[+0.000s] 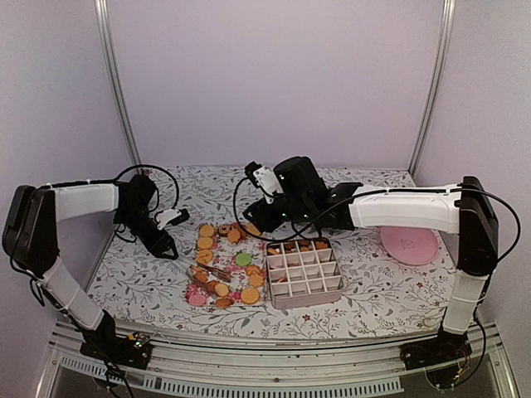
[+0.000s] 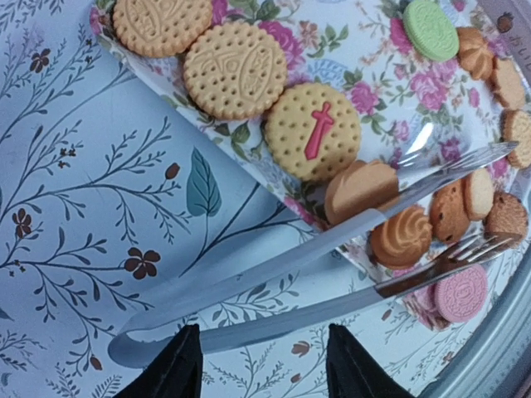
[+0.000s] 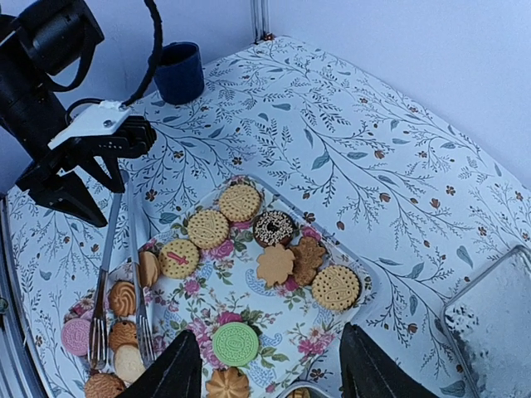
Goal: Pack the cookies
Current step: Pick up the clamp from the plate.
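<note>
The cookies (image 1: pixel 220 265) lie on a floral tray (image 3: pixel 249 298): tan rounds, a green one (image 3: pixel 236 343), a pink one (image 2: pixel 461 293) and a dark sprinkled one (image 3: pixel 275 228). Metal tongs (image 2: pixel 274 265) rest with their forked tips on the cookies and their looped end on the cloth. My left gripper (image 2: pixel 261 329) stands open right at the tongs' handle end, with the lower arm crossing just past its fingertips. Over the tray hovers my right gripper (image 3: pixel 267 332), open and holding nothing. In the top view the left gripper (image 1: pixel 170 240) is left of the cookies and the right gripper (image 1: pixel 257 217) behind them.
A white divided box (image 1: pixel 307 300) stands right of the tray, with cookies in its back cells. A pink plate (image 1: pixel 409 245) sits at the far right. A dark blue cup (image 3: pixel 181 73) stands at the back left. A clear container (image 3: pixel 494 323) edges into the right wrist view.
</note>
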Robot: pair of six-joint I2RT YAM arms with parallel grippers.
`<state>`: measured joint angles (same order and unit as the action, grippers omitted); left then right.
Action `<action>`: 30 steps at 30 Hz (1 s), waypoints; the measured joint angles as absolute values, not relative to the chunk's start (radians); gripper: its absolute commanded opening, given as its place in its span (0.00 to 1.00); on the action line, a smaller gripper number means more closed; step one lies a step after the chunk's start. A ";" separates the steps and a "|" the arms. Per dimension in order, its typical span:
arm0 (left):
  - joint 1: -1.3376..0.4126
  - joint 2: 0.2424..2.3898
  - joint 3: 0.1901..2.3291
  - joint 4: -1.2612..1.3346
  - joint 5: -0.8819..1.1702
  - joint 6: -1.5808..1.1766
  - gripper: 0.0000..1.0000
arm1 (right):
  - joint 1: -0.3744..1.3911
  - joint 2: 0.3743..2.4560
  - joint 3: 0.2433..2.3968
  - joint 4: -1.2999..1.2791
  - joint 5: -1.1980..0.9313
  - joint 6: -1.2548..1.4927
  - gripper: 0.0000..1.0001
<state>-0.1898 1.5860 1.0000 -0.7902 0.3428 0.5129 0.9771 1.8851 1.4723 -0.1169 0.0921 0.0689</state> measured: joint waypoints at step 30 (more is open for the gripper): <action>-0.093 1.863 1.591 -1.071 0.398 0.634 0.51 | 0.817 1.917 1.495 -0.124 0.086 0.094 0.61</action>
